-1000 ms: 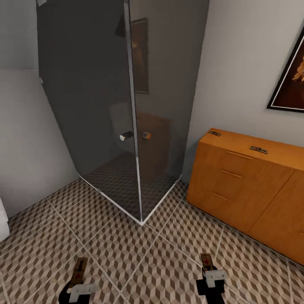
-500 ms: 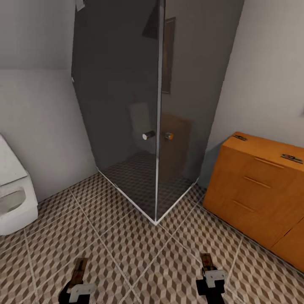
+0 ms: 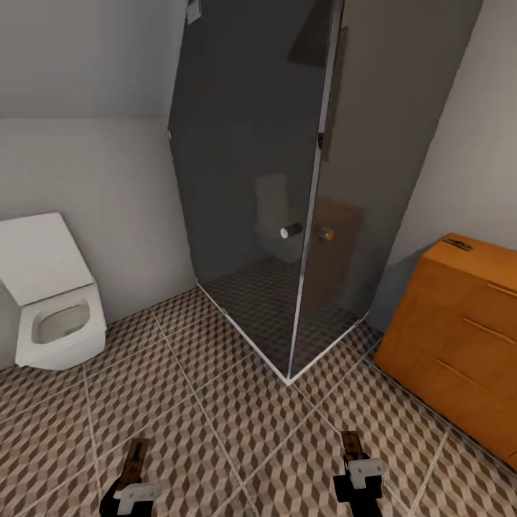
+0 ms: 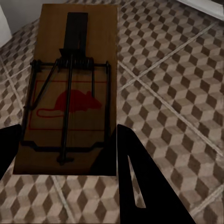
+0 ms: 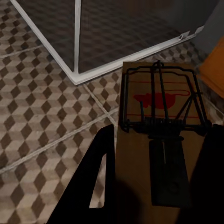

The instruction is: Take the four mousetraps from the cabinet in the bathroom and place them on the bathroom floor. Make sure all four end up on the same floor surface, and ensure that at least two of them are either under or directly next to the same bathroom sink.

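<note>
My left gripper [image 3: 135,482] is shut on a mousetrap [image 3: 134,458], a small brown board with dark wire and a red mouse mark [image 4: 70,93], held low over the bathroom floor [image 3: 215,409]. My right gripper [image 3: 357,470] is shut on a second mousetrap [image 3: 350,444], which sits between its dark fingers [image 5: 95,186] in the right wrist view [image 5: 161,135]. The orange-brown cabinet [image 3: 467,323] stands at the right edge, with another mousetrap [image 3: 457,244] lying on its top. The sink is out of view.
A dark glass shower enclosure [image 3: 287,179] with a white base rail juts into the middle of the room, its corner close ahead. A white toilet [image 3: 54,316] hangs on the left wall. Patterned tiles run between them.
The camera has swung left: the shower and cabinet slid right in the picture and the toilet came fully into view. Both grippers hold their mousetraps as before.
</note>
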### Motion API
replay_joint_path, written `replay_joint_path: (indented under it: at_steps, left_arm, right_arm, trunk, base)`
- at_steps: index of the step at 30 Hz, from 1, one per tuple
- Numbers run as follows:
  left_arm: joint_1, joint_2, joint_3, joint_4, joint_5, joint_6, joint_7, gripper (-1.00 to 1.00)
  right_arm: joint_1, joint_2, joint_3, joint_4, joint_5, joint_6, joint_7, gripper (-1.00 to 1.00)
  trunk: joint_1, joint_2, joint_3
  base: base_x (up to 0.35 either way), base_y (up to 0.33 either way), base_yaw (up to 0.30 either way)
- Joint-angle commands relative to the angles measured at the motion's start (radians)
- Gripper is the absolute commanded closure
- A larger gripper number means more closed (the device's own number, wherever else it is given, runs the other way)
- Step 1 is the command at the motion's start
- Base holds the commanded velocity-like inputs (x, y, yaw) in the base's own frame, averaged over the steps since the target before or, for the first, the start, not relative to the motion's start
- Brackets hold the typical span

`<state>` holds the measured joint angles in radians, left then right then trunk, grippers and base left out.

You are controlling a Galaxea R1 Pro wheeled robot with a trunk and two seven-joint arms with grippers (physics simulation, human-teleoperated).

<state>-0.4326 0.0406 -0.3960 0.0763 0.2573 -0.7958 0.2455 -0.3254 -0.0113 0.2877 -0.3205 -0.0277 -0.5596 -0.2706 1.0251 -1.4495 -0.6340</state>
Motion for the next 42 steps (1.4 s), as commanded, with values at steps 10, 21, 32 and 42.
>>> replay_joint_path:
  at_steps: [10,21,32,42]
  left_arm:
    - [-0.002,-0.001,-0.009,0.003,0.004,-0.003,0.002,1.00]
    - [-0.002,-0.001,-0.009,0.003,0.004,-0.003,0.002,1.00]
    - [-0.002,-0.001,-0.009,0.003,0.004,-0.004,0.002,1.00]
    - [-0.002,-0.001,-0.009,0.004,0.004,-0.004,0.002,1.00]
  right_arm:
    - [0.000,-0.001,0.008,0.000,-0.004,-0.002,-0.005,1.00]
    - [0.000,-0.001,0.008,0.000,-0.004,-0.002,-0.005,1.00]
    - [0.000,-0.001,0.008,0.000,-0.004,-0.002,-0.005,1.00]
    - [0.000,0.000,0.008,0.000,-0.004,-0.002,-0.005,1.00]
  trunk:
    - [0.000,0.000,-0.001]
    - [0.000,0.000,-0.001]
    - [0.000,0.000,-0.001]
    - [0.000,0.000,-0.001]
  base:
    - [0.000,0.000,0.288]
    - [0.000,0.000,0.288]
    - [0.000,0.000,0.288]
    - [0.000,0.000,0.288]
